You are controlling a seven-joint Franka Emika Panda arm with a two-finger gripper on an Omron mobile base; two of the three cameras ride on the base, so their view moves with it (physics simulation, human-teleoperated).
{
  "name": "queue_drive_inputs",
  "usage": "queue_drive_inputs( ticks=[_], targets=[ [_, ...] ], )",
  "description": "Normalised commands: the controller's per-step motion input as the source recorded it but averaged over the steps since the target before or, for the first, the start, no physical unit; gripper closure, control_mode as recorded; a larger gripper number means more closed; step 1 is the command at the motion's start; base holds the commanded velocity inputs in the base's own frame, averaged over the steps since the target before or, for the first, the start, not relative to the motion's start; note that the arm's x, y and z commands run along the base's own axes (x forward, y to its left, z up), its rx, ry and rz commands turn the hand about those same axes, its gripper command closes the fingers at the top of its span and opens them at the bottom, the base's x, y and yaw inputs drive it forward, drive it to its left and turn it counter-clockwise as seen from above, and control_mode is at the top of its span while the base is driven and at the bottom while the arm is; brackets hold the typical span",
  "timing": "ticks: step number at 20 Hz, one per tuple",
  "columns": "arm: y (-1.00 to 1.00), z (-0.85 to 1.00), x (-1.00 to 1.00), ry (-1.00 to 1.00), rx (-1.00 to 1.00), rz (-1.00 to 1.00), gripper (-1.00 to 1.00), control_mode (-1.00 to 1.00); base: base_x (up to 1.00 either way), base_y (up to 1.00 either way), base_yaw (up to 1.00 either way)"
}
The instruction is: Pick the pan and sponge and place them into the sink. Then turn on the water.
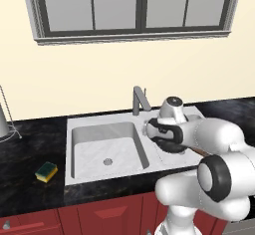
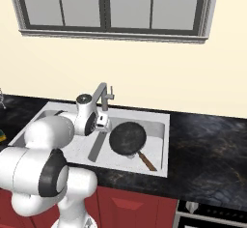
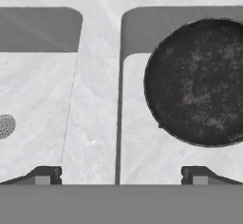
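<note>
Left base view: the sponge [image 1: 46, 172] lies on the black worktop [image 1: 30, 144], just left of the sink [image 1: 79, 124] and near the front edge, so that half of the picking is not yet done. The left basin holds nothing but its drain. No water runs from the faucet [image 1: 138, 99]. The arm covers the right basin; the worktop between sink and sponge looks free for a sideways reach.

Right base view: the pan [image 2: 128, 138] sits in the right basin, its handle [image 2: 146, 161] slanting up over the front rim toward the worktop. I judge step 1 done. The faucet stands behind the divider, close to the wrist.

Hand view: the claw [image 3: 121, 176] hovers above the divider between the 2 basins, fingers spread wide and holding nothing. The pan lies to its right, touching nothing of the claw. Left are 2 steps: sponge, then water. The basin walls and faucet are the edges to mind when swinging left.
</note>
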Motion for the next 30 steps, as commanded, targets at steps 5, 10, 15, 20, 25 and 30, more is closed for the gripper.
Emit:
queue_drive_inputs(
  ticks=[5,10,15,20,25,30],
  targets=[
    [0.38,0.22,0.0,0.0,0.0,-0.03,-1.0,-1.0,0.0,0.0,0.0],
    [0.41,0.15,0.0,0.0,0.01,-0.01,-1.0,-1.0,0.0,0.0,0.0],
    [0.44,0.09,0.0,0.0,0.02,0.0,-1.0,-1.0,0.0,0.0,0.0],
    [0.48,0.07,0.0,0.0,0.04,0.0,-1.0,-1.0,0.0,0.0,0.0],
    [0.51,0.05,-0.01,0.0,0.05,0.0,-1.0,-1.0,0.0,0.0,0.0],
    [0.52,0.0,0.0,0.0,0.0,0.0,-1.0,-1.0,0.0,0.0,0.0]
  ],
)
